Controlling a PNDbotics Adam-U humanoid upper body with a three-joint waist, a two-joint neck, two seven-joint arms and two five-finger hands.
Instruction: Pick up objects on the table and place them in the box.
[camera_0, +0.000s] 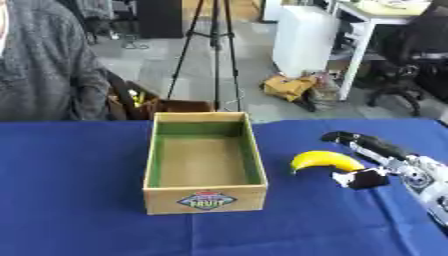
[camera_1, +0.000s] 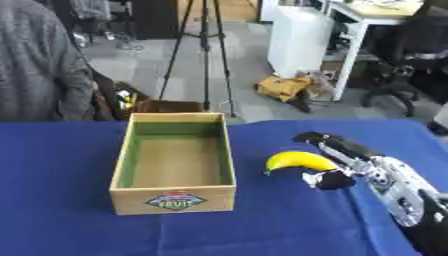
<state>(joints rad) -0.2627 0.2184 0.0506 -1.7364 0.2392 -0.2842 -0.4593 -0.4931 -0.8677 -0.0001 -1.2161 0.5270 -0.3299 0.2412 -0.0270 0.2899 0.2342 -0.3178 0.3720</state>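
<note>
A yellow banana (camera_0: 324, 161) lies on the blue tablecloth, just right of an open wooden box (camera_0: 205, 196) with a green inside and a fruit label on its front. The box looks empty. My right hand (camera_1: 346, 156) comes in from the right and reaches the banana's right end. Its fingers (camera_1: 328, 141) stretch out straight behind the fruit and its thumb (camera_1: 331, 180) sits in front, so the banana's end lies between them. The hand is open. My left hand shows in neither view.
The blue table (camera_0: 70, 200) spreads wide to the left of and in front of the box. A person in a grey top (camera_0: 44, 65) stands at the far left edge. A tripod (camera_0: 214, 50) and office furniture stand on the floor beyond.
</note>
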